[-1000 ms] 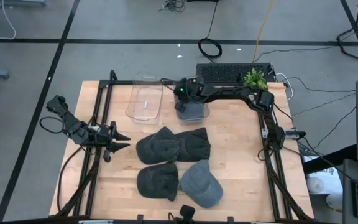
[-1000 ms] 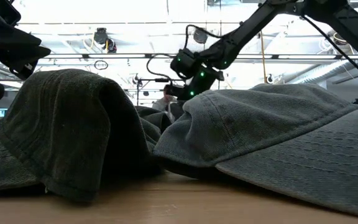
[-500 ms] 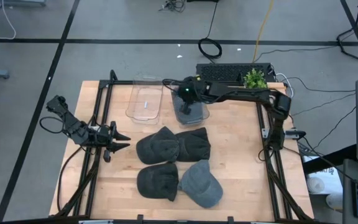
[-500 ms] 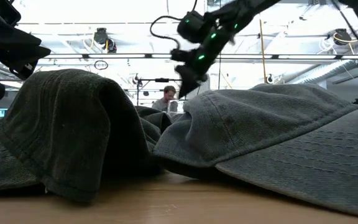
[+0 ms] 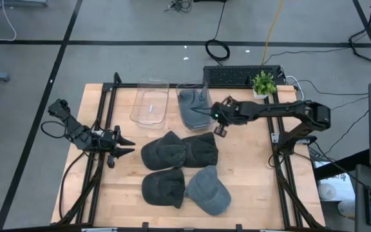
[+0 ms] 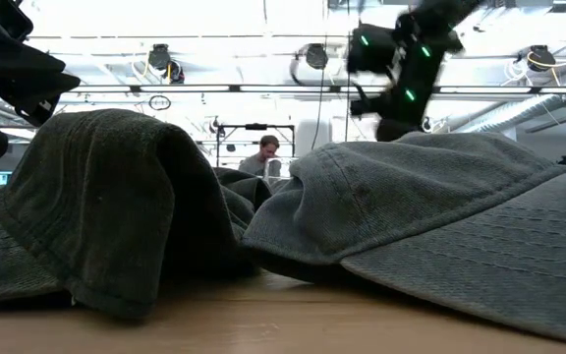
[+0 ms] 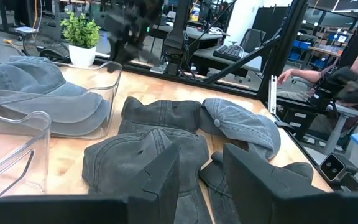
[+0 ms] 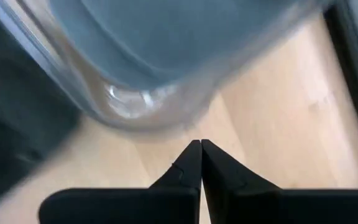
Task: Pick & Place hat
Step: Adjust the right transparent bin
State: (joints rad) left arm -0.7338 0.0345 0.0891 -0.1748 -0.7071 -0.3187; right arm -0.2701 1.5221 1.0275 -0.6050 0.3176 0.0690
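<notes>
A blue-grey hat (image 5: 192, 103) lies in the right clear bin (image 5: 203, 87) at the table's far side; it also shows in the left wrist view (image 7: 30, 84). Three dark grey hats (image 5: 163, 151) (image 5: 200, 149) (image 5: 163, 188) and a lighter blue-grey cap (image 5: 208, 191) lie crown-up on the table's middle. My right gripper (image 5: 221, 117) is shut and empty, just off the bin's near right corner, pointing toward the table's left edge (image 8: 201, 144). My left gripper (image 5: 129, 145) waits open at the table's left, left of the hats (image 7: 201, 171).
An empty clear bin (image 5: 150, 103) stands left of the filled one. A small potted plant (image 5: 263, 82) and a keyboard (image 5: 237, 75) sit at the far right. Black frame rails (image 5: 282, 167) run along both sides. A person (image 6: 266, 152) sits in the room behind.
My right gripper has risen out of the right bin and drawn back toward the table's right and near edges, now beside the bin's near right corner. The blue-grey hat has stayed in the bin.
</notes>
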